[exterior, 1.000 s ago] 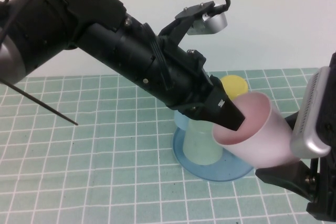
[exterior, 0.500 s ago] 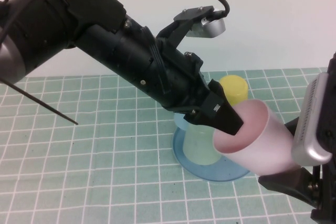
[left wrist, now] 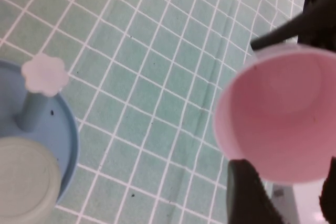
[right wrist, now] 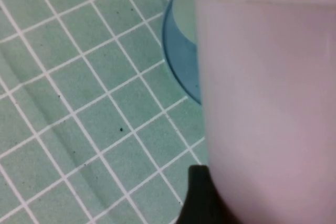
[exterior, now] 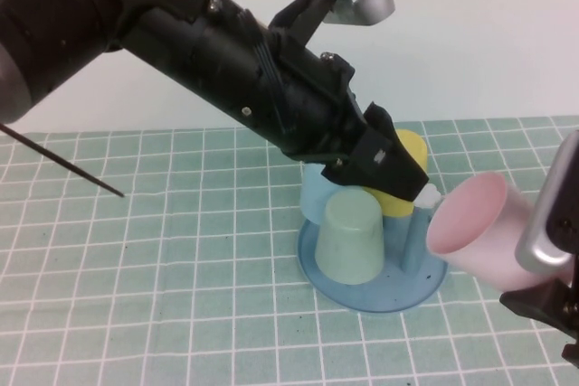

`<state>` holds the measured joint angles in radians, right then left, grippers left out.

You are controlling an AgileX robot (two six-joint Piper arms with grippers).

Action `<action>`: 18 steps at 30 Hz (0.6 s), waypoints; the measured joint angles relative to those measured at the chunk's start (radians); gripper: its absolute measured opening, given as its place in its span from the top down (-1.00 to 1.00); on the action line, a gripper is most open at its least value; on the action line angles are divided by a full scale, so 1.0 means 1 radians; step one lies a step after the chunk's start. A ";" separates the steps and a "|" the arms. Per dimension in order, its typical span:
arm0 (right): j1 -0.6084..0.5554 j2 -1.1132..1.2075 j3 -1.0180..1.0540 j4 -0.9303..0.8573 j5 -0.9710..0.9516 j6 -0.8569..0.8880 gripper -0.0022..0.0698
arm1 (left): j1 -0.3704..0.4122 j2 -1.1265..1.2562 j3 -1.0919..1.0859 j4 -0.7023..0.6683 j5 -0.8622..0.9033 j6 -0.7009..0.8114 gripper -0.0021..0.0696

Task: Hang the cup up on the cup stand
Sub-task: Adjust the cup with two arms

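Right claw (exterior: 543, 291) apparently round pink cup (exterior: 475, 232).

Right gripper (exterior: 552, 300) cut off by frame edge in high view; fingers mostly hidden behind pink cup (exterior: 478, 232). Left gripper (exterior: 407, 189) tips masking part of yellow cup (exterior: 404, 174). Light blue cup (exterior: 317, 194) largely hidden behind arm and green cup (exterior: 351, 240). Cup stand (right wrist: 181, 59) cropped in right wrist view.

The worktop (exterior: 163, 259) is covered by a green mat with a grid of white lines. A round blue cup stand (exterior: 398, 294) sits right on it, toward the right side. A thin dark cable (exterior: 63, 162) crosses above the left part.
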<state>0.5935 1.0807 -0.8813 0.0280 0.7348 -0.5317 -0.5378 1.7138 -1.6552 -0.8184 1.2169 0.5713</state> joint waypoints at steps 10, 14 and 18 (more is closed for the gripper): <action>0.000 0.000 0.000 -0.019 0.004 0.057 -0.54 | -0.158 0.000 0.000 0.142 0.002 0.089 0.11; 0.000 0.000 0.000 0.000 0.004 0.060 -0.54 | -0.170 0.000 0.000 0.142 0.002 0.102 0.11; 0.000 0.000 0.000 0.038 0.004 0.061 -0.54 | -0.170 0.000 0.000 0.124 0.002 0.115 0.11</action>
<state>0.5935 1.0807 -0.8813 0.0657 0.7387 -0.4705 -0.7073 1.7138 -1.6552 -0.6945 1.2188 0.6867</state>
